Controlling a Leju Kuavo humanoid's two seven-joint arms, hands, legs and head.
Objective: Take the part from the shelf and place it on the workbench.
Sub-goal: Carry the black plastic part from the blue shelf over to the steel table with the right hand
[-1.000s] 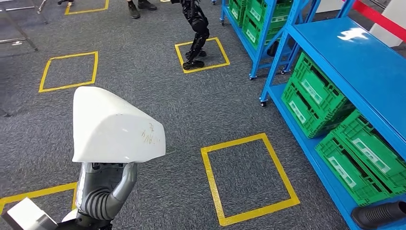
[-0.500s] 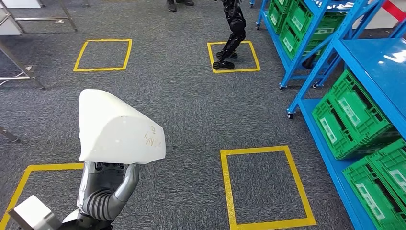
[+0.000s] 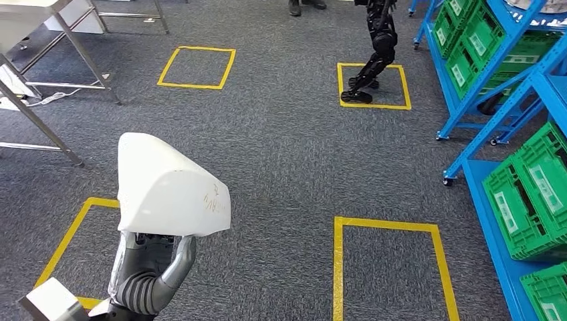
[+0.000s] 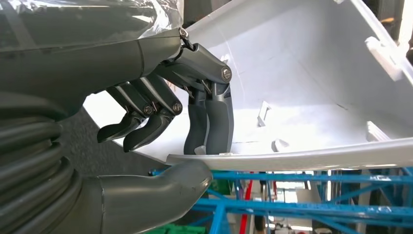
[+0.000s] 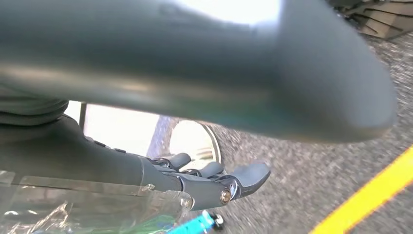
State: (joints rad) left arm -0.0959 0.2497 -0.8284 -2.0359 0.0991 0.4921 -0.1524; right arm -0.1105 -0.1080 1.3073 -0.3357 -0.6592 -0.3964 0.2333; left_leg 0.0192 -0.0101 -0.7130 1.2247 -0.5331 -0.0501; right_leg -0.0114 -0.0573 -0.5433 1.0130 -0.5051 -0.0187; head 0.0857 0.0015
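The part [image 3: 170,186] is a white moulded plastic shell, smooth and glossy outside, with a rounded top that slopes to a blunt wedge-shaped end. Faint handwritten marks sit on its sloped face near the lower edge. It is held up above the grey carpet floor [image 3: 281,154], carried on the left hand [image 3: 152,267], which comes up beneath it.

In the left wrist view the hollow inside of the part [image 4: 311,92] shows: white walls with small moulded tabs and clips, and a thin curved rim. The left hand [image 4: 170,131] pinches that rim, with the thick grey thumb below the edge and 2 dark fingers [image 4: 210,122] pressed down inside the shell; the other fingers curl nearby, off the plastic.

The right hand [image 5: 219,180] appears in the right wrist view with its dark fingers [image 5: 251,174] stretched out and spread, grasping nothing, above the carpet and a strip of yellow tape [image 5: 370,195].

On the floor lie yellow taped squares [image 3: 391,267]. Blue shelves [image 3: 498,100] with green crates [image 3: 528,194] stand to the right. A metal-legged desk [image 3: 40,13] is at the far left. The dark legs of another robot [image 3: 374,53] stand in a far yellow square.
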